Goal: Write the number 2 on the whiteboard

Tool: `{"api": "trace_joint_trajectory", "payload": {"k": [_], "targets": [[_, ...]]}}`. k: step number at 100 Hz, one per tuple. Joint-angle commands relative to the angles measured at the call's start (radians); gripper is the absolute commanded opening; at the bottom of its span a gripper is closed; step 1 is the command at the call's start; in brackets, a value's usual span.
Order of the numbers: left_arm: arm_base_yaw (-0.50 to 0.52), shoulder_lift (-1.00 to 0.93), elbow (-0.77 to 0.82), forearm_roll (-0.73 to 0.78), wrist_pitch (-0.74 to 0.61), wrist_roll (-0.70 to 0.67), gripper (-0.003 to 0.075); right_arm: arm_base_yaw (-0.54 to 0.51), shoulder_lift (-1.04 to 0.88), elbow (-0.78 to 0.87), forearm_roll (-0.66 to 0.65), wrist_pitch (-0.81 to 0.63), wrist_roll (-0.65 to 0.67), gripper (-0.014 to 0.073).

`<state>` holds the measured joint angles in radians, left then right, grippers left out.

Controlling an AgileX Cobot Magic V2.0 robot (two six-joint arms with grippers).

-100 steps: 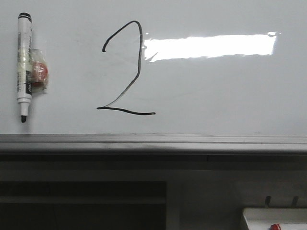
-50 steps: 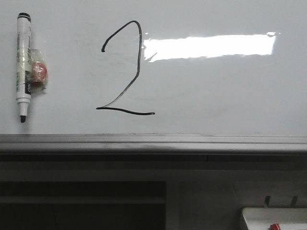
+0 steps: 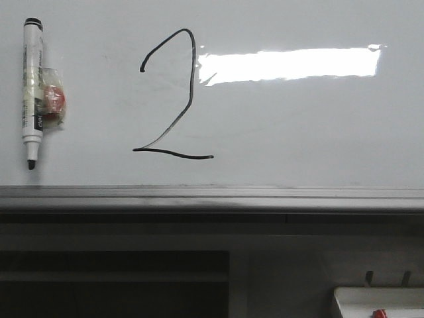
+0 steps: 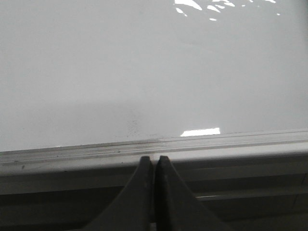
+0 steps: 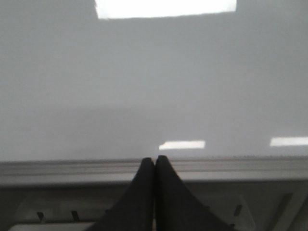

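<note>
You see a black number 2 (image 3: 173, 93) on the glossy white whiteboard (image 3: 298, 126), whose bottom rail (image 3: 212, 197) is grey.

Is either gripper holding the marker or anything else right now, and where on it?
Nothing is held. Left gripper and right gripper are both shut empty; the marker sits on the whiteboard.

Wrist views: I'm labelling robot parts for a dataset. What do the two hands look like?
The left hand shows two dark grey matte fingers, broad at the base and tapering to blunt rounded tips. The right hand has the same tapered pair, nearly black. No cables, markings or padding are visible; the arms themselves are out of view.
</note>
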<state>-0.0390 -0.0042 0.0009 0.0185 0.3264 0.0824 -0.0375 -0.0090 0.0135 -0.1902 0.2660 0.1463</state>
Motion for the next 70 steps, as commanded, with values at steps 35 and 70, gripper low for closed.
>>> {"api": "trace_joint_trajectory", "payload": {"k": [35,70], "targets": [[0.005,-0.028,0.012,-0.006,-0.064,-0.011,-0.002,-0.01,-0.022,0.027,0.037,0.026,-0.07,-0.0062],[0.005,-0.028,0.012,-0.006,-0.064,-0.011,-0.002,-0.01,-0.022,0.027,0.037,0.026,-0.07,-0.0062]]}}
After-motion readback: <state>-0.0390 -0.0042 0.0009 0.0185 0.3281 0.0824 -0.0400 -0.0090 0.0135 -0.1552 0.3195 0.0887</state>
